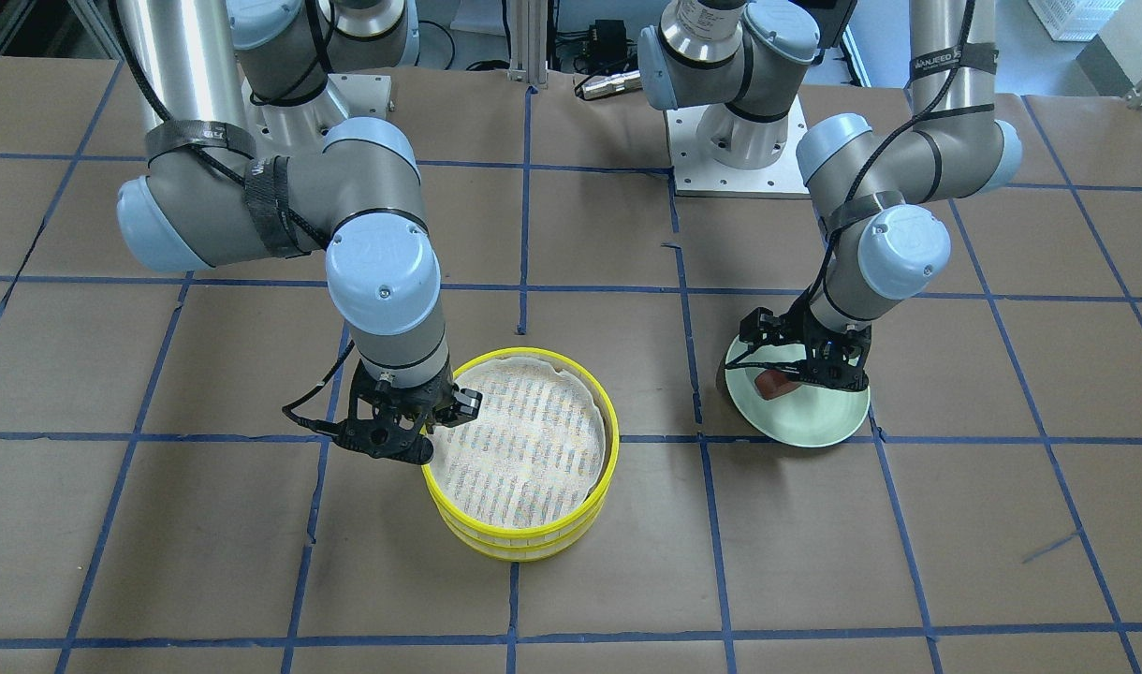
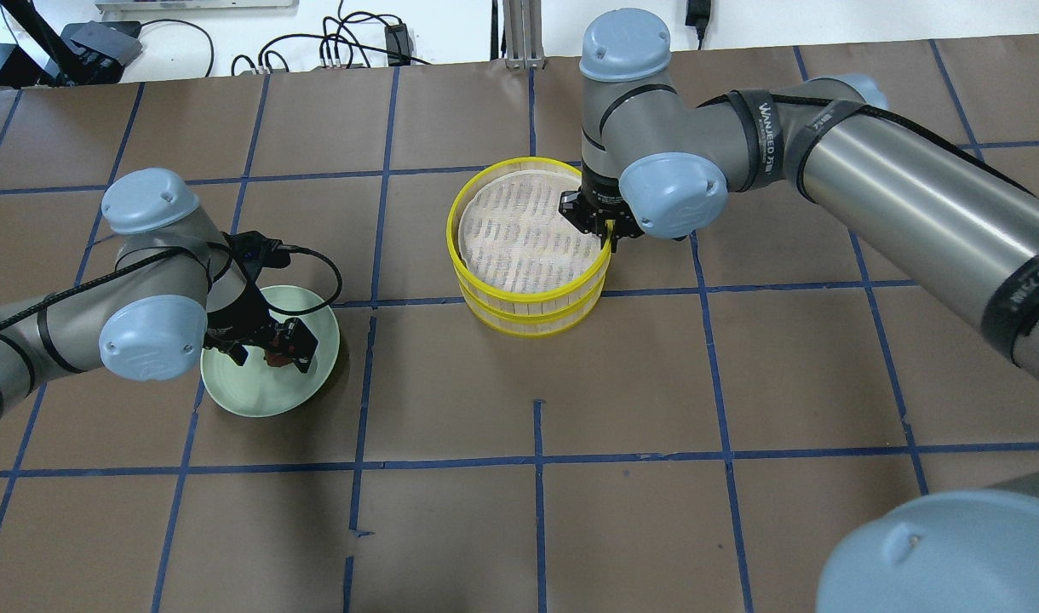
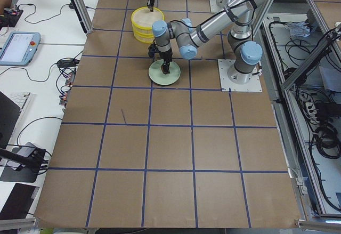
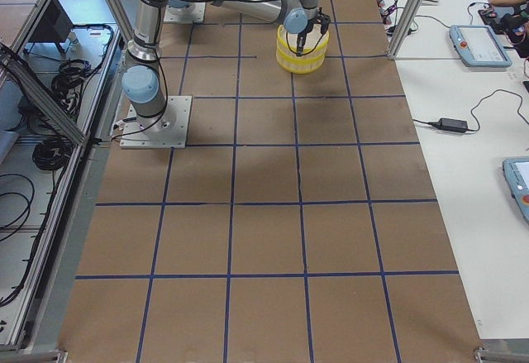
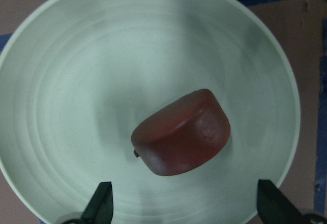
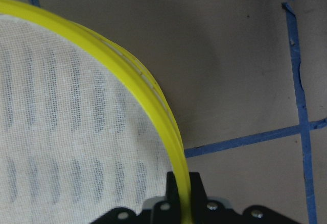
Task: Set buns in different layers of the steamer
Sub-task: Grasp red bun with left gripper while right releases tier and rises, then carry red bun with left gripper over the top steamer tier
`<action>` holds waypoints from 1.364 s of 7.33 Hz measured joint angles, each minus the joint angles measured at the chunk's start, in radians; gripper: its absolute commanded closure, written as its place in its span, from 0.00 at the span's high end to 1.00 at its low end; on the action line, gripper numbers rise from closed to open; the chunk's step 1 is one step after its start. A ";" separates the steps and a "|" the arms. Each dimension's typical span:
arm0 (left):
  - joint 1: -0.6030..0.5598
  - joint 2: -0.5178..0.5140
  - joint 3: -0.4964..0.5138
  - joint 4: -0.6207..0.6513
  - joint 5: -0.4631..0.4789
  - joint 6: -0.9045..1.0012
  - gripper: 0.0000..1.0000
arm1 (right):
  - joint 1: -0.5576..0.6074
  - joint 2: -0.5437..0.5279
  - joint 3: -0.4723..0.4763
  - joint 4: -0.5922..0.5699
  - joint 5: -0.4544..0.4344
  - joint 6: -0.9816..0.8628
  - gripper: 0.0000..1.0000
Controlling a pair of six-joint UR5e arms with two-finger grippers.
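Observation:
The reddish-brown bun (image 5: 181, 134) lies on the pale green plate (image 5: 76, 81), a little off its middle. My left gripper (image 5: 184, 197) hangs just above the plate, open, one finger on each side of the bun and not touching it; it also shows in the front view (image 1: 805, 370). The steamer (image 1: 519, 548) is two stacked yellow-rimmed trays, and the top tray's floor is bare. My right gripper (image 6: 182, 183) is shut on the top tray's yellow rim (image 6: 127, 71), one finger inside and one outside. The white bun is out of view.
The plate (image 2: 255, 396) sits on the robot's left half of the table and the steamer (image 2: 528, 315) near the middle, about one grid square apart. The brown table has blue tape grid lines. Cables and the arm bases lie along the robot's edge.

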 measured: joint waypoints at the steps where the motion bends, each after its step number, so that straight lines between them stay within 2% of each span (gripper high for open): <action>1: -0.001 -0.001 -0.001 0.000 -0.001 0.000 1.00 | 0.000 0.000 0.000 0.001 0.001 0.000 0.09; 2: -0.001 -0.001 -0.001 0.000 -0.001 0.000 0.97 | 0.001 0.000 0.001 0.001 0.001 -0.001 0.37; 3: -0.001 -0.002 -0.001 0.000 -0.003 0.001 0.93 | 0.001 0.000 0.001 0.001 0.001 -0.002 0.99; 5: -0.002 -0.018 0.005 0.019 -0.019 0.004 0.93 | 0.000 -0.002 -0.001 0.003 0.002 -0.006 1.00; 6: -0.002 -0.034 0.008 0.045 -0.026 0.004 0.80 | -0.006 -0.015 -0.009 0.012 0.002 -0.015 1.00; 7: -0.002 -0.050 0.010 0.075 -0.030 0.005 0.41 | -0.024 -0.045 -0.022 0.039 0.002 -0.045 1.00; 8: -0.002 -0.058 0.010 0.100 -0.033 0.006 0.13 | -0.060 -0.089 -0.040 0.096 0.002 -0.105 1.00; 9: -0.002 -0.060 0.010 0.115 -0.034 0.008 0.02 | -0.109 -0.136 -0.062 0.160 0.008 -0.175 1.00; 10: -0.002 -0.059 0.011 0.124 -0.034 0.009 0.02 | -0.161 -0.177 -0.097 0.233 0.019 -0.243 1.00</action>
